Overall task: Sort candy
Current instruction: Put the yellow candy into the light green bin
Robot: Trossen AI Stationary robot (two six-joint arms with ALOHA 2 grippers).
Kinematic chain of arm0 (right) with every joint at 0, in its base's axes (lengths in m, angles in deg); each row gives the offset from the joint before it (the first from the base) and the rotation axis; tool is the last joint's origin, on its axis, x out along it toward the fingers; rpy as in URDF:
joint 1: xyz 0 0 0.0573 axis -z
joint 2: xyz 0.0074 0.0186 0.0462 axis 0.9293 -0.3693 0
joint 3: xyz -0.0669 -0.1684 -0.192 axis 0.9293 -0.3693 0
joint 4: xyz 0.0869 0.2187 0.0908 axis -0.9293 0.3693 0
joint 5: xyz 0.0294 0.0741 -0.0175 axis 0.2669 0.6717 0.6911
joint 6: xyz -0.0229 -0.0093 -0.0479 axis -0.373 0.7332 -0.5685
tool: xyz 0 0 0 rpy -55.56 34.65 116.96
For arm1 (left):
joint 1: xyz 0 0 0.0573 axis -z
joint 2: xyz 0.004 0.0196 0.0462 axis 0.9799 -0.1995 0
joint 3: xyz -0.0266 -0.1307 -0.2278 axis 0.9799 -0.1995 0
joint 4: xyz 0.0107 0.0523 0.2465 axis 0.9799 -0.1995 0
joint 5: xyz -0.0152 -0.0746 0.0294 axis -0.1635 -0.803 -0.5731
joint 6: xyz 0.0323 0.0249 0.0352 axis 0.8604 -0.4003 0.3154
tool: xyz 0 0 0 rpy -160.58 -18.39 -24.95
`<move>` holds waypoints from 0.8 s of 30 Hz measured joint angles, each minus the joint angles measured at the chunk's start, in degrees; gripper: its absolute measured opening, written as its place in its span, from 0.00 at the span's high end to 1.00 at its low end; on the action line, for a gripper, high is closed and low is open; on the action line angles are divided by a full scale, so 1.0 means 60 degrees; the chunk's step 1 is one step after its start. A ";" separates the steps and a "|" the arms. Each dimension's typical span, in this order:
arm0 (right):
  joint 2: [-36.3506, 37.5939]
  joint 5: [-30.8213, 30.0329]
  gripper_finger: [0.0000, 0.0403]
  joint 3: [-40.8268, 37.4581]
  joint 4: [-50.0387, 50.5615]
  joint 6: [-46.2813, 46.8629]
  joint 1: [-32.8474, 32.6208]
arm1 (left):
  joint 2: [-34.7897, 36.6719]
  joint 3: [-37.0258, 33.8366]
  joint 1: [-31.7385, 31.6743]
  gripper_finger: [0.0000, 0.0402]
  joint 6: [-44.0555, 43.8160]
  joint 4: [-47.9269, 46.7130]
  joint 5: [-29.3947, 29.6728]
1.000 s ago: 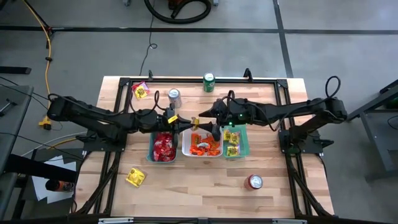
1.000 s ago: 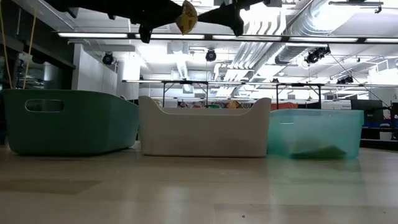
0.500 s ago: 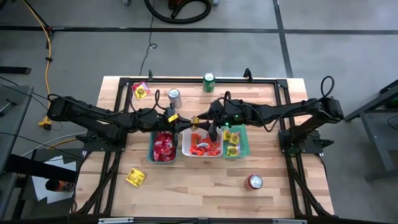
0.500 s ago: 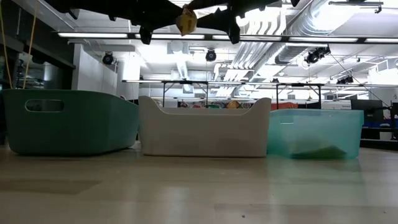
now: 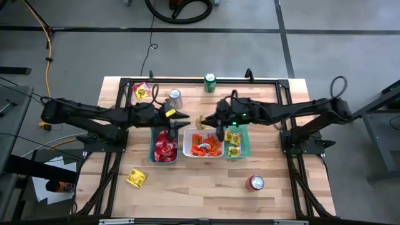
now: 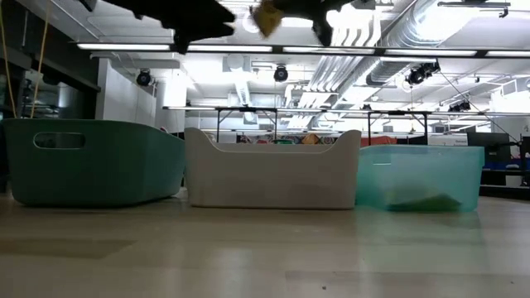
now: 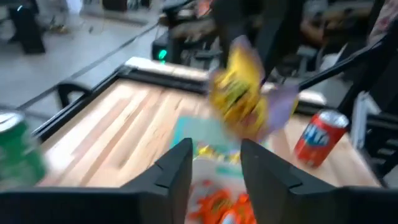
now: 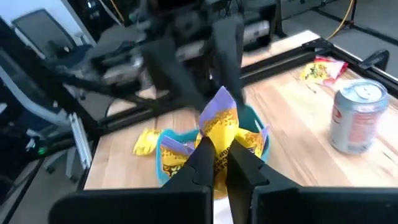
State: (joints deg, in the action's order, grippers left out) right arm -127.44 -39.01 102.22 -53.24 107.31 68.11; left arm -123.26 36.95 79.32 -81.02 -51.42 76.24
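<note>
The right gripper (image 8: 215,163) is pinched tight on a yellow candy (image 8: 219,127), holding it in the air high above the white tray (image 5: 187,152). The candy hangs long-way down. The light green tray (image 5: 246,149), where the yellow ones lie, sits on the white tray's far side from the left gripper (image 7: 213,163). That one looks part open and empty, I think.
</note>
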 joint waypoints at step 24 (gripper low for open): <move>0.1267 -0.1331 0.99 -0.2198 0.6381 0.3325 -0.1272 | 0.2969 -0.1566 -0.1015 0.58 -0.1621 -0.2857 0.0365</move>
State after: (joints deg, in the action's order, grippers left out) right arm -119.84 -47.00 89.03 -14.95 127.26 60.47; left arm -105.45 27.55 73.23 -90.75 -68.55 78.43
